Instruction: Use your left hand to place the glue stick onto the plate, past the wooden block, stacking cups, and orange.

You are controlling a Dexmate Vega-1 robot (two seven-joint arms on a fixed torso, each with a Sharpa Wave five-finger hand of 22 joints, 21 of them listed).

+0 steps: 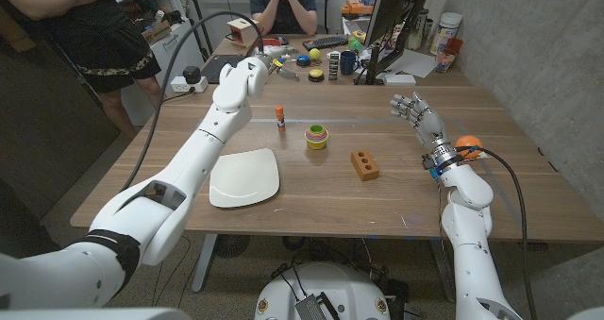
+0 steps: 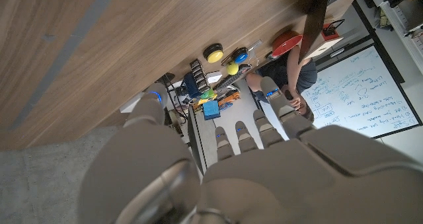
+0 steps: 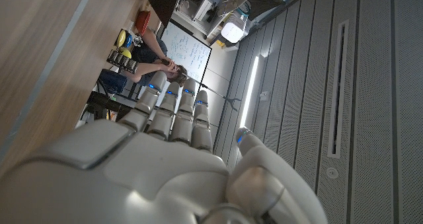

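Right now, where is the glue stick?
In the head view, the glue stick stands upright on the table's left half, beyond the plate and left of the stacking cups.

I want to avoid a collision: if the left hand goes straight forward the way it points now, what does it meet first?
Probably the clutter at the table's far edge. The left hand is raised and points away from the robot, with the glue stick beside and below it; depth is unclear.

Looks like an office lab: scribbled-on whiteboard (image 2: 360, 98), black computer monitor (image 1: 389, 18) and black keyboard (image 1: 326, 42) behind the wooden table (image 1: 377, 202).
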